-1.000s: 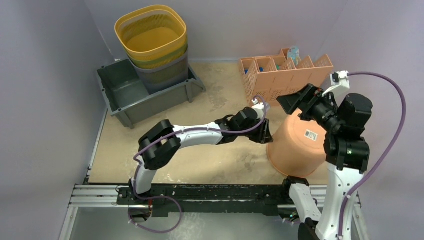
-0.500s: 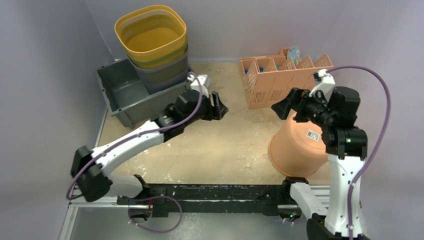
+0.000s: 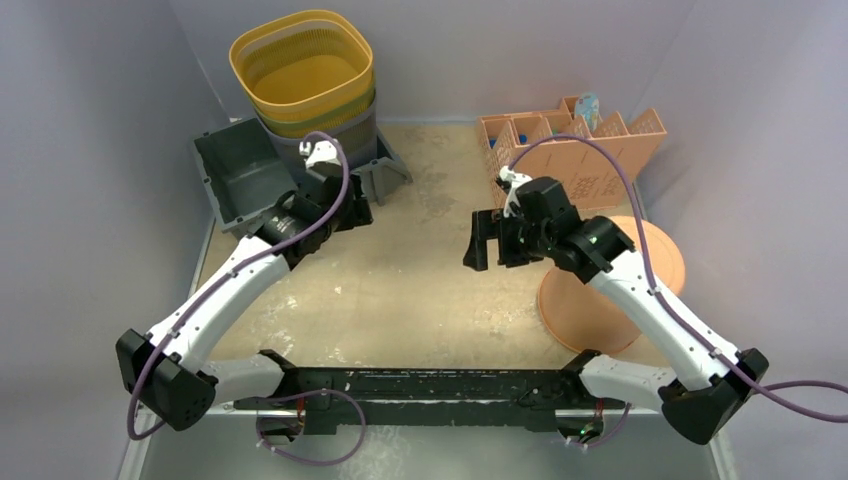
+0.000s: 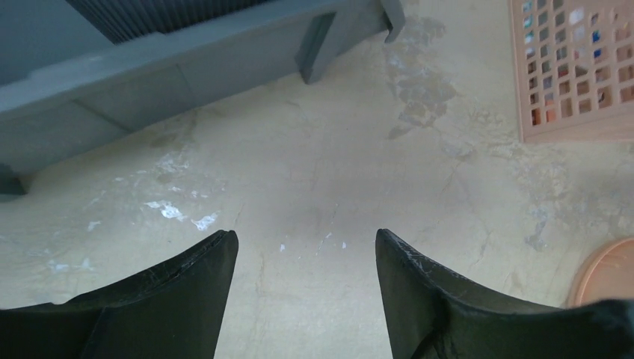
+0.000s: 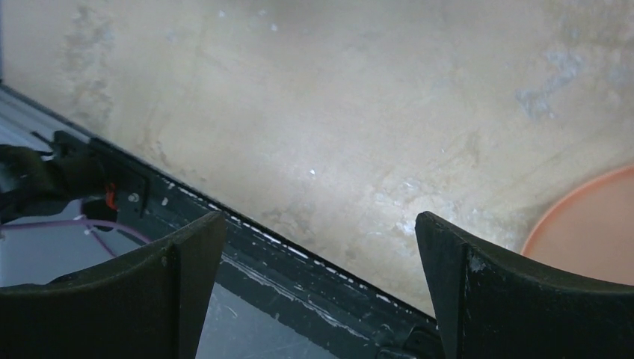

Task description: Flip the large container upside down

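The large container (image 3: 585, 310), an orange bucket, stands mouth down on the right of the table with its flat base up. Its edge shows at the right of the left wrist view (image 4: 609, 273) and of the right wrist view (image 5: 591, 232). My right gripper (image 3: 487, 240) hangs left of it over the table's middle, open and empty (image 5: 320, 221), apart from the container. Far to the left, my left gripper (image 3: 350, 215) is beside the grey bin, open with only bare table between its fingers (image 4: 303, 235).
A grey bin (image 3: 240, 180) at the back left holds stacked baskets (image 3: 300, 70), the top one yellow. A peach slotted organizer (image 3: 580, 150) stands at the back right. The black rail (image 5: 299, 262) runs along the table's near edge.
The left arm swung back from the container to the grey bin and its jaws opened. The right gripper moved left off the container. The container stayed mouth down.
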Controlling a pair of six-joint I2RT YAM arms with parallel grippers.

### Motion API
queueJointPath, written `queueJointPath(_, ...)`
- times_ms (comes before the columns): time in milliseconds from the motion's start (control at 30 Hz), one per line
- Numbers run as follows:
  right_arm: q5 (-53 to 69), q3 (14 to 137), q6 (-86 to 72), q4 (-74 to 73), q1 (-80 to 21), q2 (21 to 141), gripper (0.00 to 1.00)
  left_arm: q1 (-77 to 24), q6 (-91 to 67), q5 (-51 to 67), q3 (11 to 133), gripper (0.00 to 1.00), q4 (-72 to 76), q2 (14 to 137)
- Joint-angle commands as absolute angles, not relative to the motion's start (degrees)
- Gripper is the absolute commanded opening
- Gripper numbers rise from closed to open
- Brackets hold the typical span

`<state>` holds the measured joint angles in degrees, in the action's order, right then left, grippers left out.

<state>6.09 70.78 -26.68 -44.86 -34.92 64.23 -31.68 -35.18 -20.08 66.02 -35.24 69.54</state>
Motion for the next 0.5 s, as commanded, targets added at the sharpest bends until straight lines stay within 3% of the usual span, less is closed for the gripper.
queueJointPath(0, -2.5, 67.2, -34.5, -47.6, -37.4, 62.6, 1.00, -30.4, -32.5, -25.8, 74.4, 0.68, -38.9, 67.4)
queueJointPath(267, -14.8, 62.3, -47.0, -57.6, -36.8, 59.2, 1.00, -30.2, -33.0, -24.0, 78.9, 0.68, -34.8, 67.3)
queueJointPath(467, -20.2, 60.9, -44.9, -56.7, -25.3, 57.7, 1.00, -30.2, -29.5, -21.0, 86.9, 0.67, -36.4, 70.3)
